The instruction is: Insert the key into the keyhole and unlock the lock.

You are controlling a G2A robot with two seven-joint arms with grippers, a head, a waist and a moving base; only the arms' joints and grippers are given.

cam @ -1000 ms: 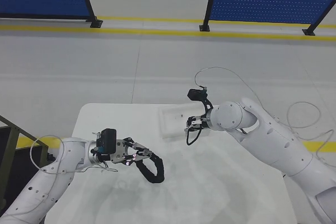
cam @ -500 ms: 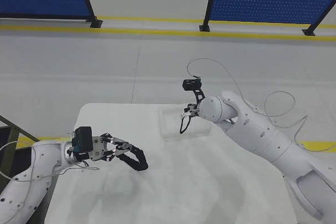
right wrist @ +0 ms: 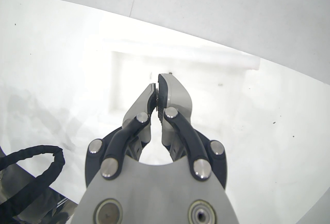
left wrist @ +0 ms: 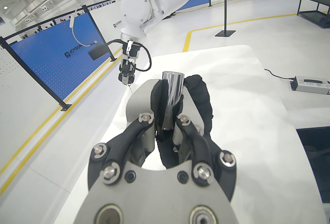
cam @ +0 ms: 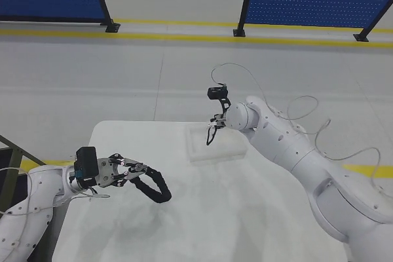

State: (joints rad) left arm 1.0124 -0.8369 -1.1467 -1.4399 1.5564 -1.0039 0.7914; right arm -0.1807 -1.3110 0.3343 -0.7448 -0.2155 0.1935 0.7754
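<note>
Between the left jaws (cam: 139,174) the lock (left wrist: 172,88) is sitting clamped, chrome end pointing away from them; the right jaws (cam: 209,136) are pinching the key (right wrist: 156,98) edge-on above the tray (cam: 232,147), well apart from the lock. Such a thin grip is probably inviting the key to twist or slip on contact, jamming askew. Beyond the left jaws, white lettering is showing on blue panels (left wrist: 51,60).

Lock (left wrist: 172,92): glossy chromed metal barrel, matt black cloth-sleeved loop. Key (right wrist: 156,96): thin bare metal. Table (cam: 249,209): smooth matt white.
</note>
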